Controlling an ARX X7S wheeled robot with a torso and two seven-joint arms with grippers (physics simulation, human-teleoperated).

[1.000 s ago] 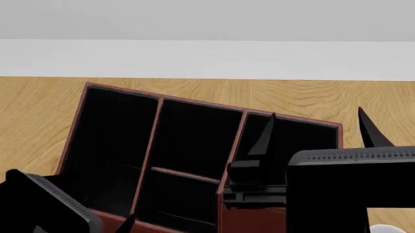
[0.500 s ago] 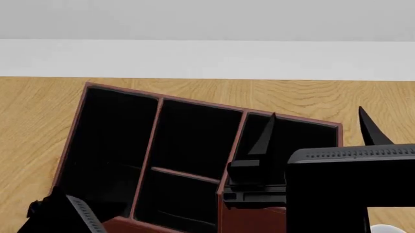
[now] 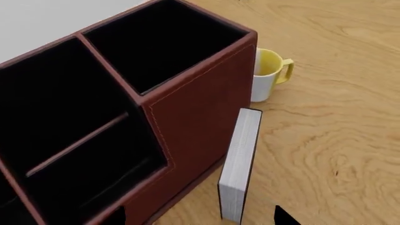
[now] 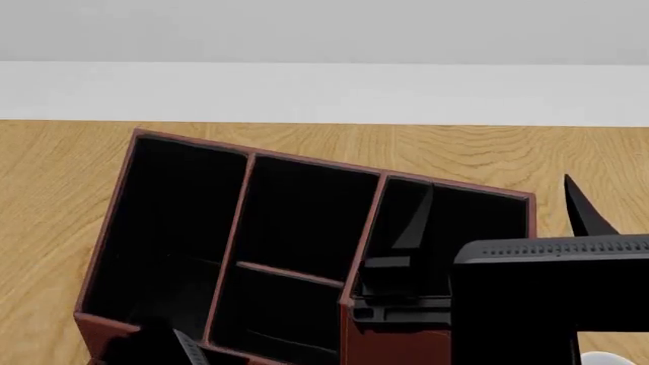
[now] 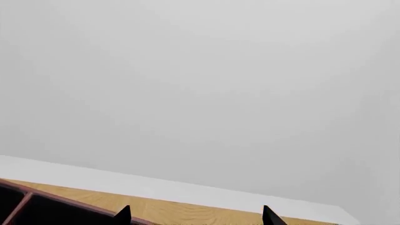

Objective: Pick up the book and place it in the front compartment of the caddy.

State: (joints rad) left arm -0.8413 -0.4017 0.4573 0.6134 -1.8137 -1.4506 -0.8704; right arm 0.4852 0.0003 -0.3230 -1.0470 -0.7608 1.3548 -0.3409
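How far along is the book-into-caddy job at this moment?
Nothing looks done yet: the book stands upright on the table beside the caddy, outside it, near the mug. No compartment visibly holds it. In hand: nothing; the right gripper hangs over the caddy with open, empty jaws, and the left gripper is near the book, not gripping. Left: grasp, lift, insert.

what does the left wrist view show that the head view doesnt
Only the left wrist view shows the book, standing upright on the table close beside the caddy's outer wall, and the white-and-yellow mug beyond the caddy's corner. Only the head view shows the right pincer open, with one finger over the caddy's tall corner section, plus the pale wall behind the table. Both show the red-brown caddy with its black divided interior and the wooden tabletop.
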